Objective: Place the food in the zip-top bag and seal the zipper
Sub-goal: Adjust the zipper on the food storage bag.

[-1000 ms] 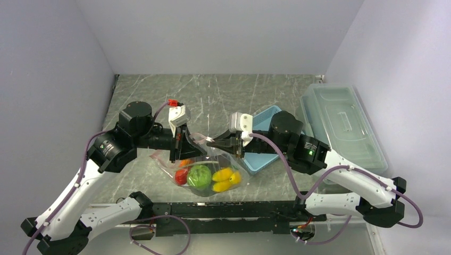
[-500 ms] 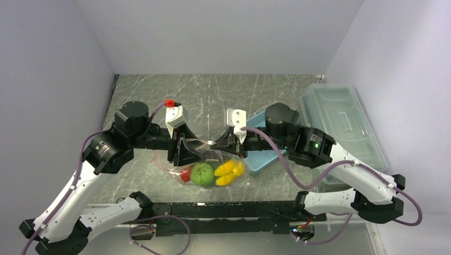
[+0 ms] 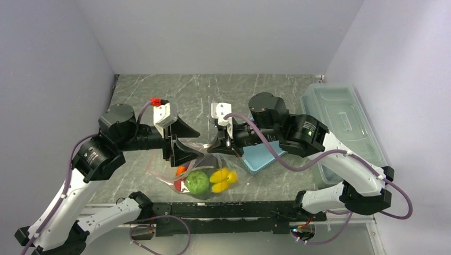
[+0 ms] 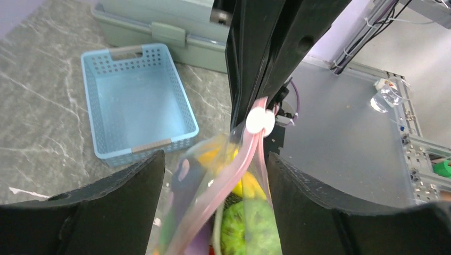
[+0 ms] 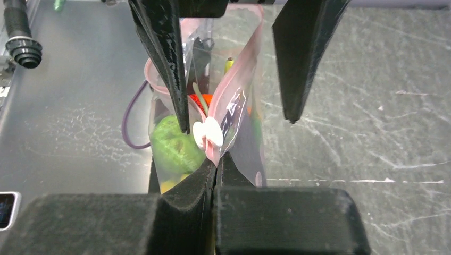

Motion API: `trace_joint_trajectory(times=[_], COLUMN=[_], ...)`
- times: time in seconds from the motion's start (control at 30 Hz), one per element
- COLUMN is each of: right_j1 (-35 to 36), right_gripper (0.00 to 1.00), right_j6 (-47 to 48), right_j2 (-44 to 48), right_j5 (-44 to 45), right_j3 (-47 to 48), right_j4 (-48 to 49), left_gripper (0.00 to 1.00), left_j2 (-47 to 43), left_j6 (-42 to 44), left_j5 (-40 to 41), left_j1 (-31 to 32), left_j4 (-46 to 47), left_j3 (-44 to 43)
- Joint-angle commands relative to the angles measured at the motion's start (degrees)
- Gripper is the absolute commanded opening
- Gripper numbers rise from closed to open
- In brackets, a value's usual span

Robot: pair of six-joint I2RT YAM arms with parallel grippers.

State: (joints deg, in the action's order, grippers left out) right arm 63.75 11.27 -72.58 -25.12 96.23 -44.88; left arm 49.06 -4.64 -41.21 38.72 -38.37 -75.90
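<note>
my right gripper (image 5: 215, 159) was clamped on the zipper (image 5: 236, 79) end. my left gripper (image 4: 215, 159) stood apart astride it; it needed to close squarely before sliding.

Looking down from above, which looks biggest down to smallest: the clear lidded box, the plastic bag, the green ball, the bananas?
1. clear lidded box
2. zip-top bag
3. round green vegetable and banana bunch: about alike, no clear ranking.

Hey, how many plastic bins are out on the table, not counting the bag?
2. The light-blue basket sits just right of centre; the clear lidded box lies along the table's right edge.
</note>
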Motion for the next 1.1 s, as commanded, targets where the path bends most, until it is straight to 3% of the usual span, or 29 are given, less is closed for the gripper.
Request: trace_joint_trajectory(times=[0.0,0.1,0.47,1.07], right_j1=[0.15,0.15,0.15,0.15], right_gripper=[0.0,0.0,0.0,0.0], right_j6=[-2.48,-3.18,-7.73,-15.72], right_j2=[-1.64,-2.43,-4.73,-11.89], right_j5=[-3.3,-5.16,-4.97,1.0], right_j3=[5.47,6.4,9.05,16.84], right_j4=[-3.53,-4.52,-6.55,-13.06], left_gripper=[0.79,0.86,0.87,0.81], left_j2=[-1.37,-2.21,-2.84,-2.13], left_j6=[0.73,1.22,1.39,1.36], left_j5=[1.07,1.73,1.68,-1.36], left_j1=[0.22,0.2,0.17,0.22], left_j4=[6.29,7.58,7.81,6.4], left_j3=[-1.91,-1.66,-2.0,-2.2])
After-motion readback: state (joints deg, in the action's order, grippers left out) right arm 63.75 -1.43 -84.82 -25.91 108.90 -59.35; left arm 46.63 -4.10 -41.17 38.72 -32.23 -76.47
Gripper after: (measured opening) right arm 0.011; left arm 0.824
